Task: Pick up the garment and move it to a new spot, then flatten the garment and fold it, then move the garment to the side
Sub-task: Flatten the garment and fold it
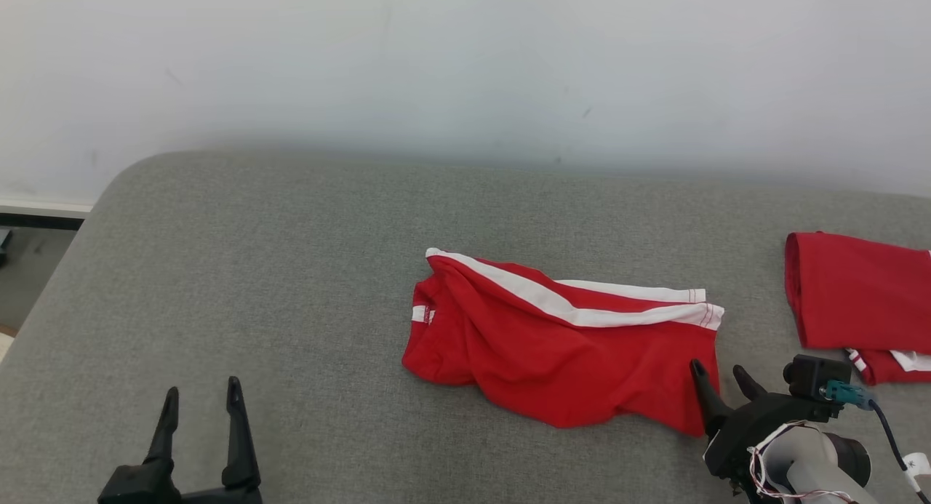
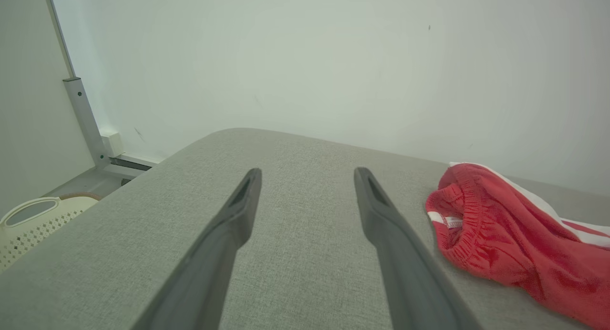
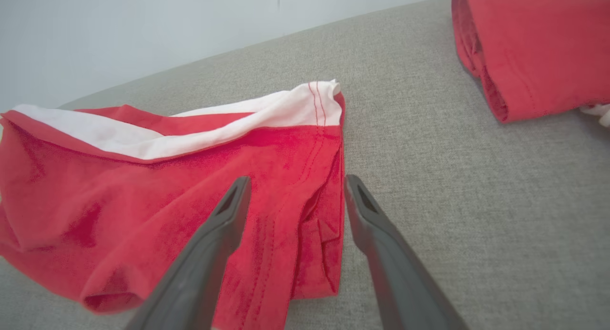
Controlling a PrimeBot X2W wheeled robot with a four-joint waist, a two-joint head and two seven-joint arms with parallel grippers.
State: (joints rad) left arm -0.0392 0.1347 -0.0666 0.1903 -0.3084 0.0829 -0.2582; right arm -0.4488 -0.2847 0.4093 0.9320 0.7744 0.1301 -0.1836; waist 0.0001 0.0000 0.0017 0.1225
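Grey woven fabric covers the padded top [image 1: 291,271] that carries everything, set against a pale wall [image 1: 465,53]. Past its left edge, down on the floor, the left wrist view catches a cream perforated basket [image 2: 28,220]. Near the front left corner the left gripper [image 1: 202,386] hovers over bare fabric with its two fingers spread wide and nothing between them (the left wrist view [image 2: 307,173] shows them parted too).

About mid-top, a little right of centre, lie the red shorts [image 1: 560,344], crumpled rather than flat, the elastic waistband [image 2: 457,211] turned to the left and a white side stripe [image 1: 582,311] running along the far side to the hem at the right. At the shorts' front right corner the right gripper [image 1: 718,368] points at that hem, fingers apart and gripping nothing [image 3: 298,179]: one finger over the red cloth, the other over grey fabric just beside it. Whether either touches, I cannot tell.

At the right edge rests a second red garment [image 1: 851,300], folded, well apart from the shorts.
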